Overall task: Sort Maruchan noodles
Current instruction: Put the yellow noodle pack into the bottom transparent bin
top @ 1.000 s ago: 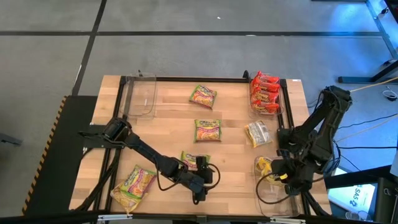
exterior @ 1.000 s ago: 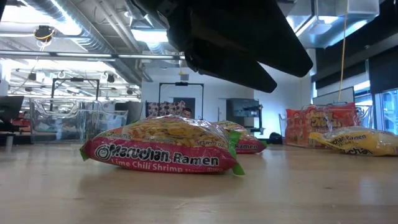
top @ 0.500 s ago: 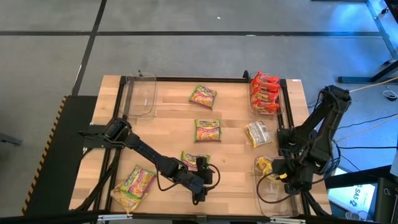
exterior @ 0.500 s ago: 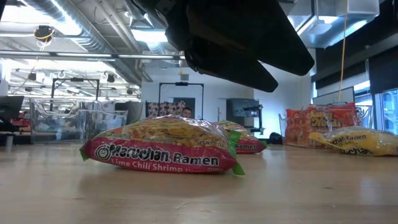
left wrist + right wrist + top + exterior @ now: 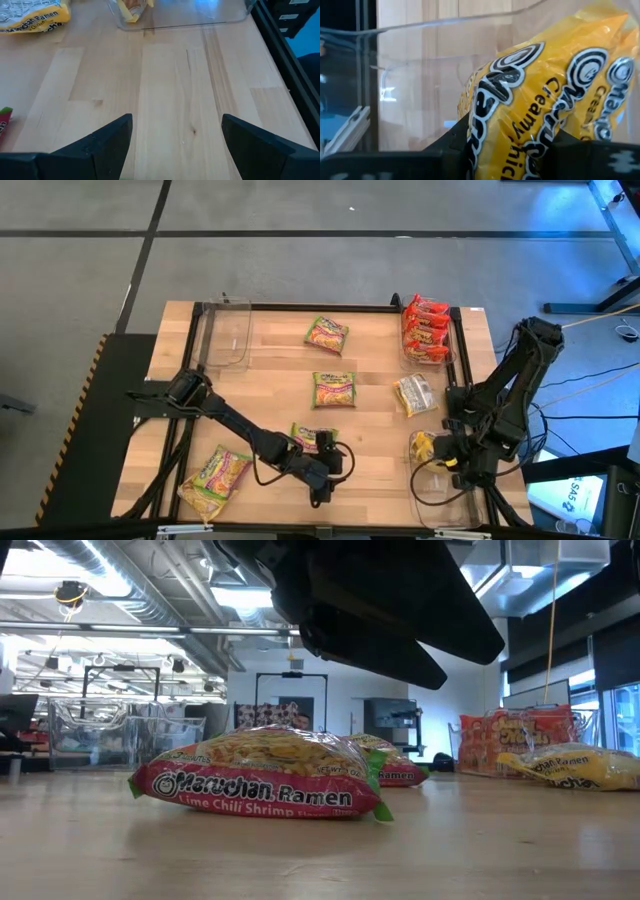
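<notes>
— Where we start at the left of the pale wooden tabletop [image 5: 370,395], what do we see?

— We see a green-pink crinkly plastic noodle packet [image 5: 214,476] lying near the front left corner, with an empty clear plastic bin [image 5: 227,333] at the back left. Our left end effector [image 5: 330,472] hovers low at the front centre, its fingers [image 5: 100,145] spread wide apart with nothing between them, just beside another green-pink packet [image 5: 312,437].

— And toward the right?

— Two more green-pink packets lie along the middle, one at centre [image 5: 334,389] and one farther back [image 5: 326,334]. A yellow packet [image 5: 414,395] rests right of centre. Red-orange packets [image 5: 425,329] fill the clear bin at the back right. Our right end effector [image 5: 447,463] is clamped on a yellow crinkly noodle packet [image 5: 540,90], holding it over the clear bin at the front right [image 5: 440,488].
</notes>
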Robot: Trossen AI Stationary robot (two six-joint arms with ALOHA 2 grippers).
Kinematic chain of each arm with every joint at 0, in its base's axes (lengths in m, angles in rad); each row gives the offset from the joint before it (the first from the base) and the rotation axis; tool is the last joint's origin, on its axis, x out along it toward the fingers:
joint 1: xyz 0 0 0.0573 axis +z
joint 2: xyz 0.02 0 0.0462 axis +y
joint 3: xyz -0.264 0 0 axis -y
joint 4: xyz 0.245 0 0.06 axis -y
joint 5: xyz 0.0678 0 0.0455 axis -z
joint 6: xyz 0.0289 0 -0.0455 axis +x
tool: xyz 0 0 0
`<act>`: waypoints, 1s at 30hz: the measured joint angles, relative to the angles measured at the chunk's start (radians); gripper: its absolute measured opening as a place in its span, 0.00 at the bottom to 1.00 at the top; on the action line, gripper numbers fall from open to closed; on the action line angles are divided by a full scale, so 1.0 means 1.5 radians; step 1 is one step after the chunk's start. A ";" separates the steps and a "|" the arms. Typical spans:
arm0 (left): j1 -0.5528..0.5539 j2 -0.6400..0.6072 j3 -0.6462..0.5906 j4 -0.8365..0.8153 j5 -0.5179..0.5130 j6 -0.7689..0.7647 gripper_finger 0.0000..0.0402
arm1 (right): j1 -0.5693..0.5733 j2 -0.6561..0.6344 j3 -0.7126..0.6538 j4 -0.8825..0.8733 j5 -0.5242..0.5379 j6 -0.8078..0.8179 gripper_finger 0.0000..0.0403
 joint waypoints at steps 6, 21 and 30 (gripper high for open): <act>0.000 0.000 0.000 0.000 0.000 0.000 0.75 | -0.001 0.003 0.000 -0.001 0.006 0.027 0.26; 0.000 0.000 0.000 0.000 0.000 0.013 0.75 | 0.001 0.056 0.000 -0.008 0.019 -0.026 0.26; 0.003 0.000 0.000 0.008 0.000 0.013 0.75 | 0.000 0.083 0.000 -0.012 0.040 -0.061 0.26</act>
